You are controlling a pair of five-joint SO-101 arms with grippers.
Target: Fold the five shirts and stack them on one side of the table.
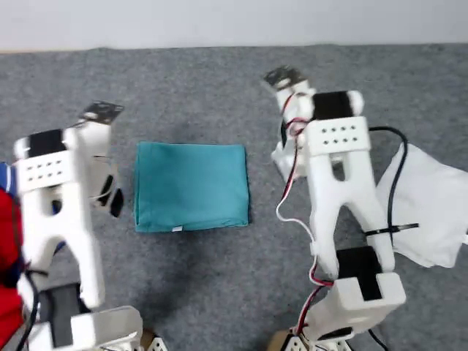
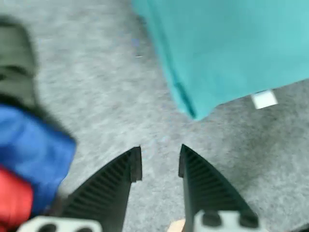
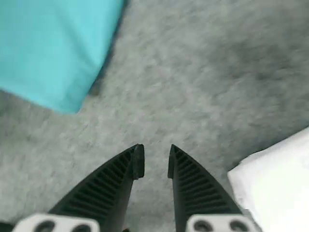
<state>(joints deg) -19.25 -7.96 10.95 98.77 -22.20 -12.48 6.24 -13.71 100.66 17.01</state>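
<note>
two white arms stand side by side at a grey, felt-like counter [image 1: 219, 292], listed here from left to right.

at the far left edge lies a red shirt [image 1: 7, 263] with a blue shirt [image 1: 5, 175] just beside it. the left wrist view shows the blue shirt [image 2: 34, 150] and the red shirt [image 2: 12, 203] touching each other. a dark cloth [image 2: 17, 63], blurred, lies next to the blue one.

the left arm [image 1: 58, 212] stands just right of these shirts.

left claw [image 2: 159, 162]: fingers a narrow gap apart, holding nothing, above bare counter between the blue shirt and the teal shirt.

teal shirt [image 1: 191, 186]: folded into a neat rectangle and lying flat on the counter between the two arms, touching neither. a small white tag [image 1: 176, 229] pokes out from its near edge. the left wrist view shows a folded corner of the teal shirt [image 2: 227, 48] and the tag [image 2: 264, 99]. the right wrist view shows another corner of the teal shirt [image 3: 53, 48].

the right arm [image 1: 340, 190] stands right of the teal shirt, with red and white wires [image 1: 292, 197] along it. a black cable [image 1: 395, 183] runs from it across the white shirt.

right claw [image 3: 153, 159]: fingers a narrow gap apart, holding nothing, above bare counter between the teal shirt and the white shirt.

white shirt [image 1: 431, 205]: folded into a rough square, at the right edge of the counter and partly behind the right arm in the high view. in the right wrist view the white shirt [image 3: 275, 183] lies near the right claw without touching it.
</note>
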